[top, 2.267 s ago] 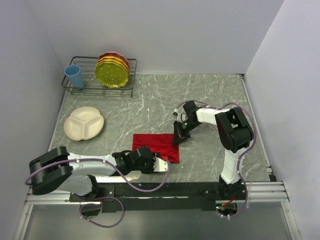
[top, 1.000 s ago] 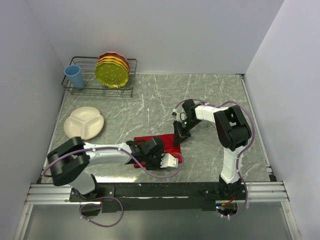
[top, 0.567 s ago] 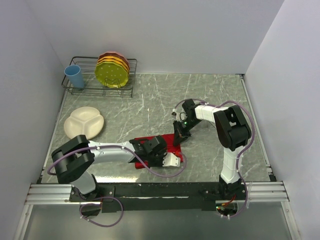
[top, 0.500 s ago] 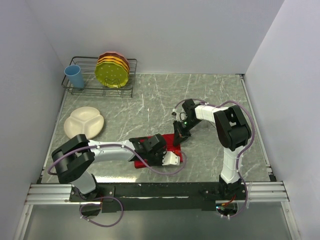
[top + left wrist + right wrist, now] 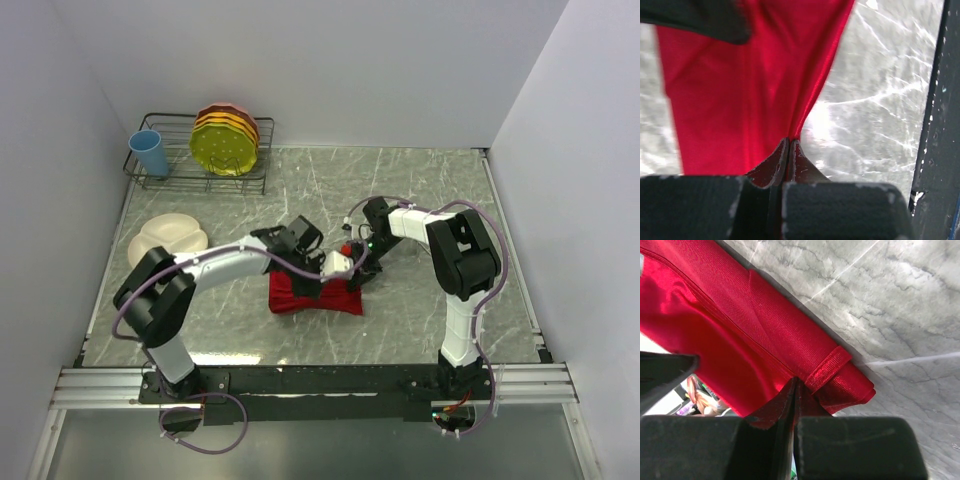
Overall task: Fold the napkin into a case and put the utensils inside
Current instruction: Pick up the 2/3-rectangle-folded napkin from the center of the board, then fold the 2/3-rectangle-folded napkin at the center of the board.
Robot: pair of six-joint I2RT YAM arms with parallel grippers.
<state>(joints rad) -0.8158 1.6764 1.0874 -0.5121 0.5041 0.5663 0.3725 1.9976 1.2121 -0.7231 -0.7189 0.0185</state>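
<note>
The red napkin (image 5: 312,297) lies folded in a bunch at the table's middle. My left gripper (image 5: 345,262) is shut on a corner of it and holds that corner raised over the cloth. In the left wrist view the napkin (image 5: 740,90) hangs taut from the shut left gripper (image 5: 789,142). My right gripper (image 5: 362,268) is shut on the napkin's right end, close beside the left one. The right wrist view shows the hemmed napkin (image 5: 765,335) pinched in the right gripper (image 5: 795,382). The utensils are out of view.
A cream divided plate (image 5: 165,240) lies at the left, partly behind my left arm. A wire rack (image 5: 205,165) at the back left holds yellow and orange plates (image 5: 224,140) and a blue cup (image 5: 149,153). White walls stand on three sides.
My left gripper shut on the napkin's near edge and carried it up and back toward the right gripper, folding the cloth over. The right gripper stayed put, still pinching the right end.
</note>
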